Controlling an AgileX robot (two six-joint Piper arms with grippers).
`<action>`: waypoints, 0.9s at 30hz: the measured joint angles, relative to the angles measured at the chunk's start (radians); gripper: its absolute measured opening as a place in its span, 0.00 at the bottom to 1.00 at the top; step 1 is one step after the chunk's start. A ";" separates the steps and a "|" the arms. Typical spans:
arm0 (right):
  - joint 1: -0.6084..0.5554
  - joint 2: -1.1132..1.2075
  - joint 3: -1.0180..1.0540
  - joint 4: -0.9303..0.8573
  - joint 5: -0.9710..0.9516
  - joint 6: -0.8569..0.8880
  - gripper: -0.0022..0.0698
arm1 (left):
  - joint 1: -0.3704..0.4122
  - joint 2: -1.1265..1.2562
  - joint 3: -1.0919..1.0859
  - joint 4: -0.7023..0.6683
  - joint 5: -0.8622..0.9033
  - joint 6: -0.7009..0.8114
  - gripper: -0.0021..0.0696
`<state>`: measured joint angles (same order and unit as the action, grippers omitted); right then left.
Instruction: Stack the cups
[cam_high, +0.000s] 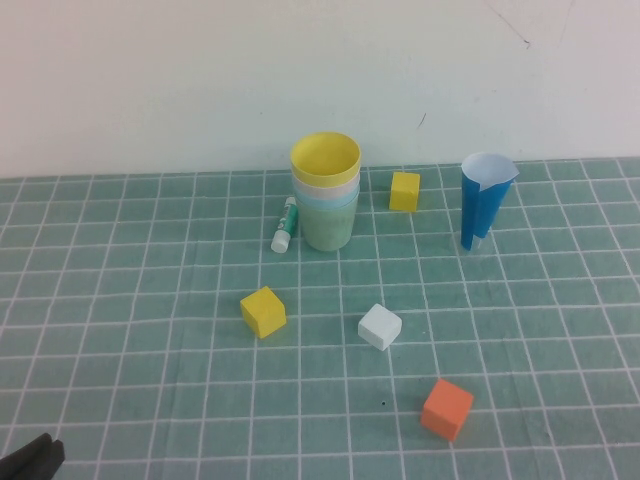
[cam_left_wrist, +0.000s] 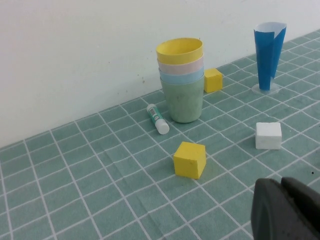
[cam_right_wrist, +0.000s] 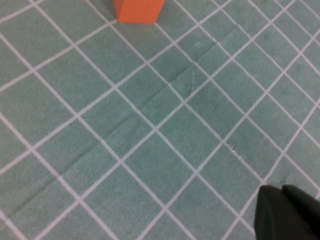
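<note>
The cups stand nested in one upright stack (cam_high: 326, 190) near the back wall: the pale green cup (cam_high: 328, 228) at the bottom, then light blue, pale pink, and the yellow cup (cam_high: 325, 158) on top. The stack also shows in the left wrist view (cam_left_wrist: 182, 79). My left gripper (cam_high: 30, 460) is at the near left corner, shut and empty; it shows in its own view (cam_left_wrist: 285, 210). My right gripper (cam_right_wrist: 287, 212) is shut and empty over bare mat; it is out of the high view.
A green-capped glue stick (cam_high: 285, 224) lies left of the stack. A dark-blue paper cone (cam_high: 484, 200) stands at the right. Yellow cubes (cam_high: 263, 311) (cam_high: 404, 190), a white cube (cam_high: 380, 326) and an orange cube (cam_high: 446, 408) lie on the green gridded mat (cam_high: 150, 300).
</note>
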<state>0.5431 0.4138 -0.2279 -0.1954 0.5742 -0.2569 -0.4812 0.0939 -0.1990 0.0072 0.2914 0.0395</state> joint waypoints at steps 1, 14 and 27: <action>0.000 0.000 0.000 0.000 -0.003 0.000 0.03 | 0.000 0.000 0.003 0.000 -0.002 0.000 0.03; 0.000 0.000 0.000 0.001 -0.014 0.000 0.03 | 0.198 -0.059 0.160 0.062 0.009 0.000 0.03; 0.000 -0.002 0.000 0.004 -0.018 0.000 0.03 | 0.391 -0.105 0.217 0.053 0.014 -0.160 0.03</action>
<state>0.5431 0.4116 -0.2279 -0.1917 0.5563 -0.2569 -0.0898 -0.0115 0.0179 0.0605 0.3056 -0.1206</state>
